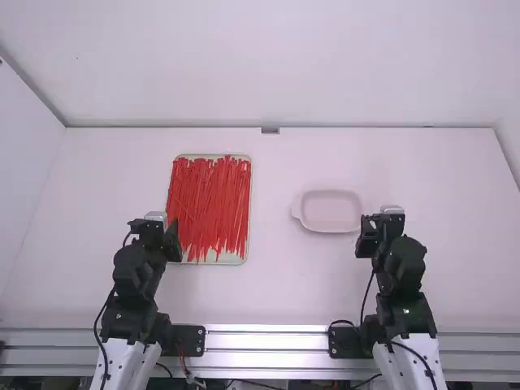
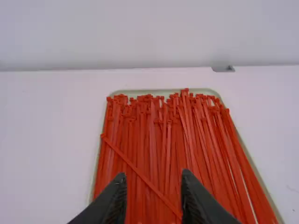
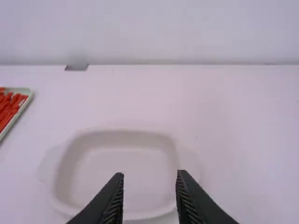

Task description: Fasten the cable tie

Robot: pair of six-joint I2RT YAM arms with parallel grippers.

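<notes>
The left tool (image 1: 169, 236) is hanging low over the near end of the tray (image 1: 240, 262), and its two black fingers (image 2: 114, 198) are standing apart with nothing between them, partly open above the red cable ties (image 1: 210, 210). Those ties are lying in a thick pile directly under and ahead of this tool, running lengthwise away from it and filling the pale tray from rim to rim. One loose tie (image 2: 140, 175) is lying slantwise across the others, just in front of the fingertips. Over to the right, the right tool (image 1: 375, 229) is hovering at the near rim of a shallow white dish (image 1: 329, 211). Its fingers (image 3: 112, 198) are also parted and gripping nothing, with the dish sitting on the surface (image 1: 390, 162) straight ahead of it and the tray well off to its left.
</notes>
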